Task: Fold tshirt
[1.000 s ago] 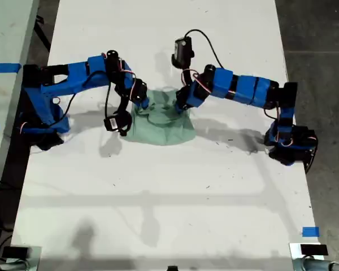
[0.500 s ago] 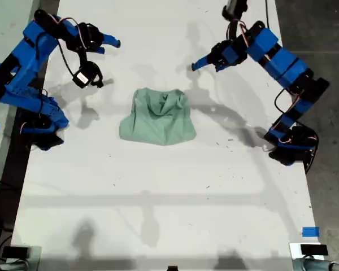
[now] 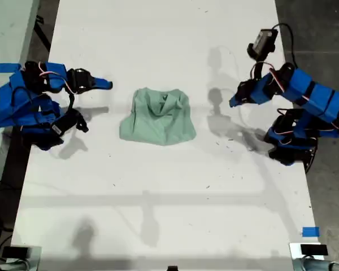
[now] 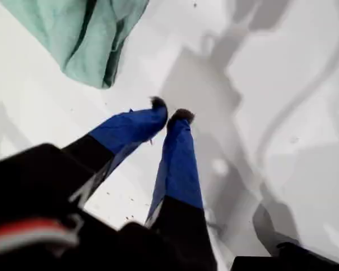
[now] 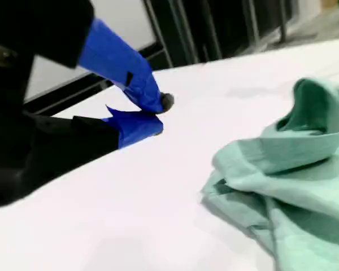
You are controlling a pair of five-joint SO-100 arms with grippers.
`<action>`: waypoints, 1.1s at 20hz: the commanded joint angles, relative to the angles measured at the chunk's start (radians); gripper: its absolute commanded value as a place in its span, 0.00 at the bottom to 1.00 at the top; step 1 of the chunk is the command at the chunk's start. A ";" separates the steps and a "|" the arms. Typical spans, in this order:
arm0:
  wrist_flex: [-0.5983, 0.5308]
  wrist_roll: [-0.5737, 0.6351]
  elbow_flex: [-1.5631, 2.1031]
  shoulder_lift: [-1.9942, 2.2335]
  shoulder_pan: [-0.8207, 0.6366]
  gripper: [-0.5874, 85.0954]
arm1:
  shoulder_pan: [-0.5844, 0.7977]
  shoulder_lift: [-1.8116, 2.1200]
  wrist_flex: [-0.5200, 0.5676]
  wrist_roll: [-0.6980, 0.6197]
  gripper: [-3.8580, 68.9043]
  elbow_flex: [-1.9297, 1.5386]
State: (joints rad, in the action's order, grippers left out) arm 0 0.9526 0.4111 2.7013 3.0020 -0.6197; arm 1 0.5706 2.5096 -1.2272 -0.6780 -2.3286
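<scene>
The crumpled tshirt [image 3: 158, 117] lay on the white desk [image 3: 158, 192]. My first end effector [image 4: 170, 116] and my second end effector [image 5: 158, 113] were both closed, empty, clear of it.

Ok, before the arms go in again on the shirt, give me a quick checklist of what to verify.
1. My first gripper empty: ok, it holds nothing and is apart from the tshirt.
2. My second gripper empty: ok, beside the tshirt, not touching it.
3. Jaws open for a grasp: not ok, both are closed.
4. Tshirt folded flat: not ok, it lies bunched and wrinkled.
5. Tshirt wholly on the table: ok, away from every edge.
</scene>
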 commanded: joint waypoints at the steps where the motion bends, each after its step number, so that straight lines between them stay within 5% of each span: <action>1: -0.020 -0.124 0.279 0.431 0.126 0.01 | -0.127 0.245 0.091 0.110 0.05 -0.225; 4: -0.035 -0.156 0.456 0.580 0.215 0.01 | -0.164 0.362 0.132 0.123 0.05 -0.342; 9: 0.055 -0.216 0.486 0.591 0.244 0.04 | -0.275 -0.453 0.362 -0.021 0.05 0.275; 15: 0.107 -0.210 0.488 0.592 0.353 0.05 | -0.362 -1.289 0.209 -0.181 0.05 1.266; 22: 0.107 -0.210 0.488 0.592 0.373 0.05 | -0.305 -1.466 0.331 -0.222 0.05 1.321</action>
State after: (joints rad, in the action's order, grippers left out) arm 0 1.0584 0.2148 3.1784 3.4975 -0.2777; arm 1 0.2178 1.0400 -0.9557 -0.8682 -1.0937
